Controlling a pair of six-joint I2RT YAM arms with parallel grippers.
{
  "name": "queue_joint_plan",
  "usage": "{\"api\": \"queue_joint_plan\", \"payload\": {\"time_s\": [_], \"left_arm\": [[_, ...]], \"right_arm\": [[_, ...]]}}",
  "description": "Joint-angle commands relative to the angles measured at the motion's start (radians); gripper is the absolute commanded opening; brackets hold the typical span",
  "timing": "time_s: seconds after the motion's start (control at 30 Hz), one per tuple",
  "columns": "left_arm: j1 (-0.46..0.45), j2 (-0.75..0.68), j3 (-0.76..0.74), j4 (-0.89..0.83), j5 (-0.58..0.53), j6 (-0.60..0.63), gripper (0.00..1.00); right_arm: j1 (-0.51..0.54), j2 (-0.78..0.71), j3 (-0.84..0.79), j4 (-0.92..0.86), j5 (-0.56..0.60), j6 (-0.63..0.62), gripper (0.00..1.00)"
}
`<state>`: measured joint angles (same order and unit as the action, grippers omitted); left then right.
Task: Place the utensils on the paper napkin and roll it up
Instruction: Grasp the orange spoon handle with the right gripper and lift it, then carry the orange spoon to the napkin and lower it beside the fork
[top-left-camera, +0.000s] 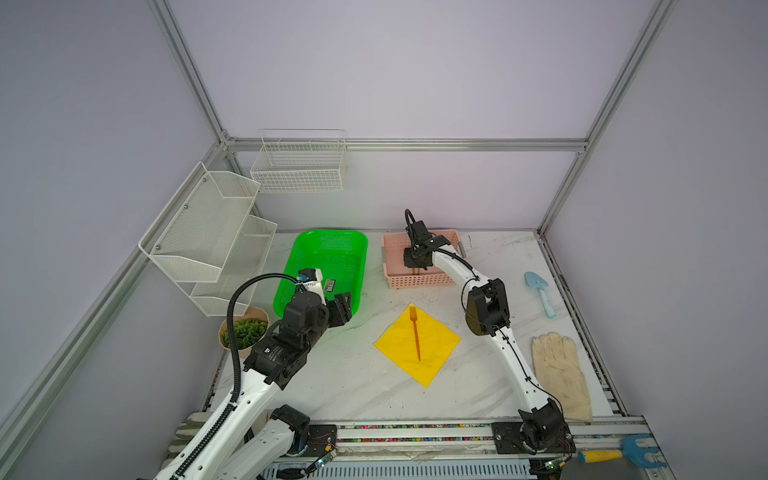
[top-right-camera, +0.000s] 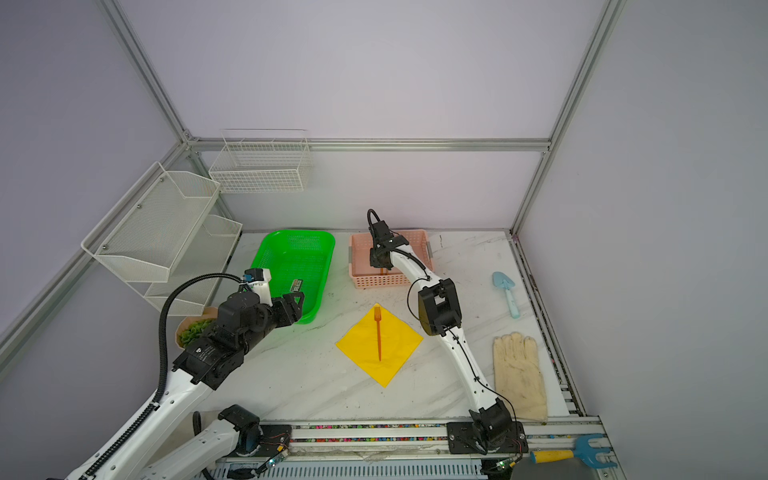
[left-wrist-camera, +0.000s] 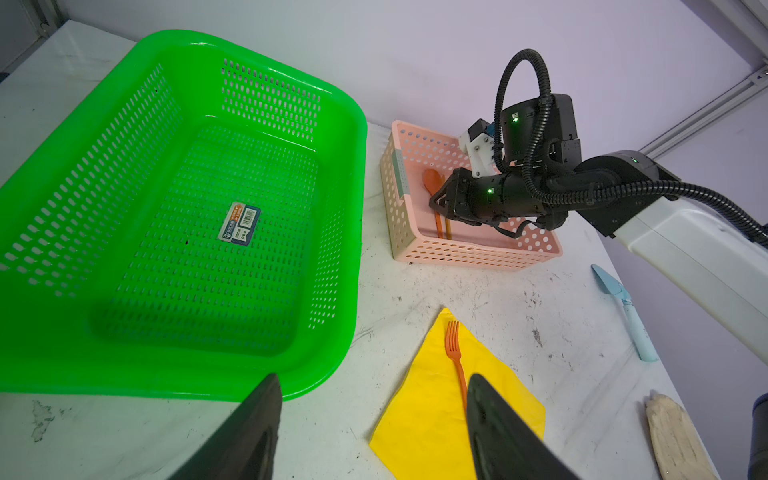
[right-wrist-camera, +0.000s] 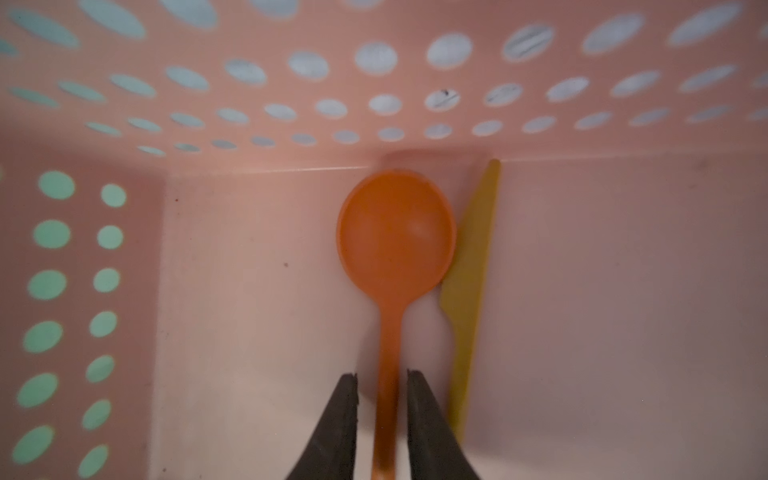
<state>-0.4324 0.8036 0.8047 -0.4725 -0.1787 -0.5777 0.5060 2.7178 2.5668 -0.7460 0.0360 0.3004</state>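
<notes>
The yellow paper napkin (top-left-camera: 395, 345) (top-right-camera: 397, 351) (left-wrist-camera: 428, 415) lies flat as a diamond in the middle of the table. An orange fork (top-left-camera: 415, 332) (top-right-camera: 378, 332) (left-wrist-camera: 455, 353) rests on it, tines toward the back. The orange spoon (right-wrist-camera: 395, 232) (left-wrist-camera: 432, 183) lies on the floor of the pink basket (top-left-camera: 419, 283) (left-wrist-camera: 457, 253), beside a yellow knife (right-wrist-camera: 469, 291). My right gripper (right-wrist-camera: 382, 376) (left-wrist-camera: 436, 203) reaches down into that basket, narrowly open, its fingers either side of the spoon's handle with a small gap showing. My left gripper (left-wrist-camera: 374, 382) (top-left-camera: 347, 305) hovers open and empty near the green basket's front corner.
A green basket (top-left-camera: 332, 233) (left-wrist-camera: 353, 124) stands left of the pink one. A light-blue trowel (top-left-camera: 540, 293) and a beige glove (top-left-camera: 559, 374) lie at the right. A blue rake (top-left-camera: 623, 453) sits at the front rail. A potted plant (top-left-camera: 245, 332) and white wire racks (top-left-camera: 208, 232) are at left.
</notes>
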Motion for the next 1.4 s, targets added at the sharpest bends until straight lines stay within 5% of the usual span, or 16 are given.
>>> {"api": "queue_joint_plan", "payload": {"time_s": [0.0, 0.5, 0.73, 1.13, 1.37], "left_arm": [[-0.001, -0.021, -0.043, 0.032, -0.024, 0.034, 0.7], [0.006, -0.045, -0.043, 0.011, -0.059, 0.047, 0.7], [0.007, -0.051, -0.042, 0.01, -0.064, 0.049, 0.7], [0.007, -0.059, -0.016, 0.002, -0.074, 0.052, 0.7], [0.007, -0.049, -0.01, 0.01, -0.062, 0.046, 0.69]], "right_arm": [[0.005, 0.043, 0.013, -0.041, 0.015, -0.009, 0.25], [0.007, 0.084, 0.052, -0.099, 0.117, -0.043, 0.16], [0.007, 0.049, 0.04, -0.058, 0.067, -0.04, 0.05], [0.026, -0.258, 0.017, 0.053, 0.119, -0.026, 0.04], [0.068, -0.551, -0.281, 0.08, 0.158, -0.023, 0.03]]}}
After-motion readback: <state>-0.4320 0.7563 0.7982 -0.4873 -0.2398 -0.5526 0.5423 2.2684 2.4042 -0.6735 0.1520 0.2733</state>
